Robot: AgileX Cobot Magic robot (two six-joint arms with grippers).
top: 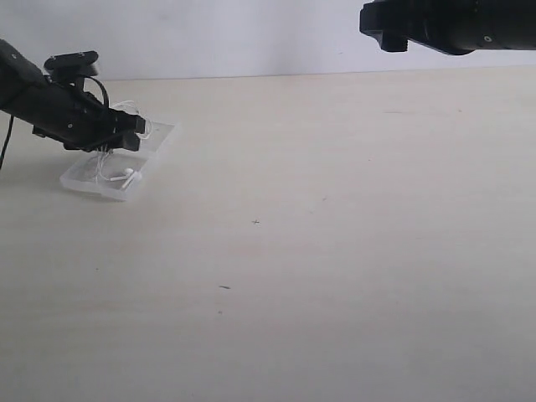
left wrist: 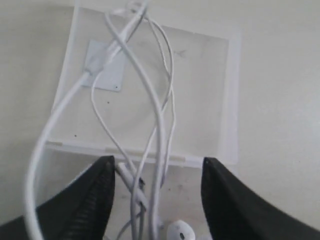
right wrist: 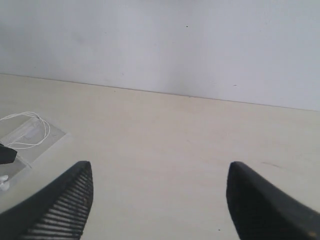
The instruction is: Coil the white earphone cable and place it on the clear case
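Note:
The clear case [top: 159,134] lies at the table's far left, and the white earphone cable [top: 126,107] is bunched in loose loops on it. An earbud [top: 130,175] rests on the near half. My left gripper [top: 136,132] hovers just over the case. In the left wrist view it [left wrist: 157,172] is open, its fingers [left wrist: 95,195] wide apart. Several cable [left wrist: 150,95] strands and an earbud [left wrist: 181,232] run between them over the case [left wrist: 200,85]. My right gripper [right wrist: 157,175] is open and empty, high at the far right, away from the case [right wrist: 45,137].
The right arm [top: 452,25] hangs above the table's far right corner. The light wooden table [top: 318,251] meets a white wall at the back. The case sits close to the left edge of the exterior view.

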